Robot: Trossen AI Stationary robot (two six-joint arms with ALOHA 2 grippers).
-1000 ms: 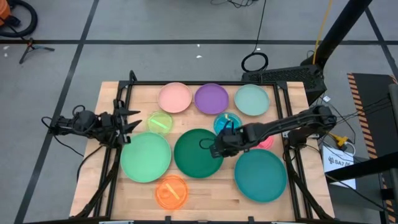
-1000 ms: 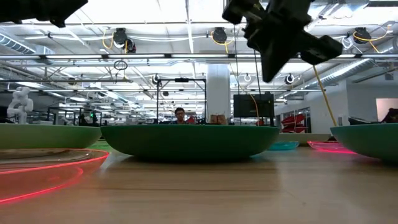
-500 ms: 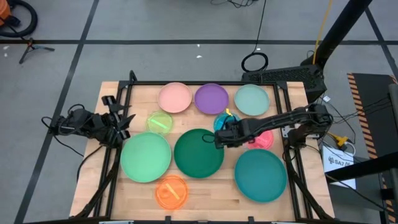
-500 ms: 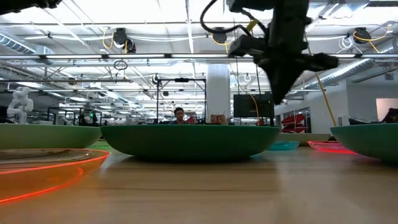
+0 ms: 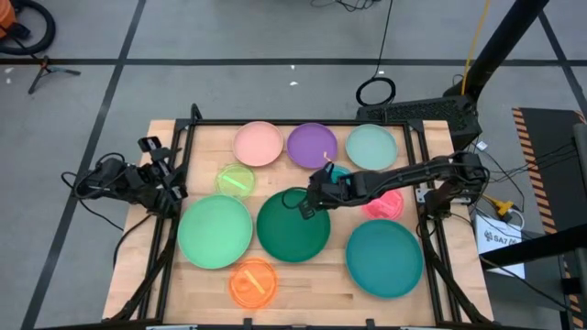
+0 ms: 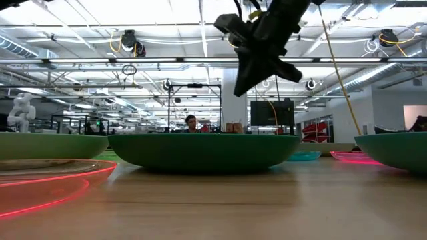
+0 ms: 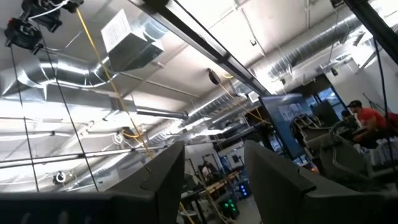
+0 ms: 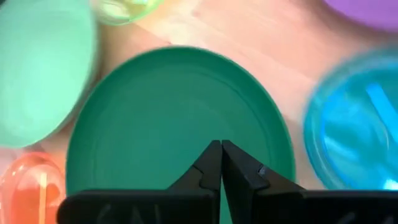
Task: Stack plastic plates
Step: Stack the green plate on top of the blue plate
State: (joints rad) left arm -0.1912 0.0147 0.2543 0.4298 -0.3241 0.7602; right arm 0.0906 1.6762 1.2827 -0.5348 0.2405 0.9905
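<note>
Right end effector clenched on nothing above the dark green plate's rim.

The right end effector, fingertips pressed together, hangs over the 1 o'clock edge of the large dark green plate, a smooth round plastic dish lying flat and holding nothing. At its 1 o'clock sits the small translucent blue plate, at 9 o'clock the large mint plate, at 4 o'clock the teal plate. All rest on the wooden surface. The left end effector, fingers apart, waits off the surface's 9 o'clock edge.
</note>
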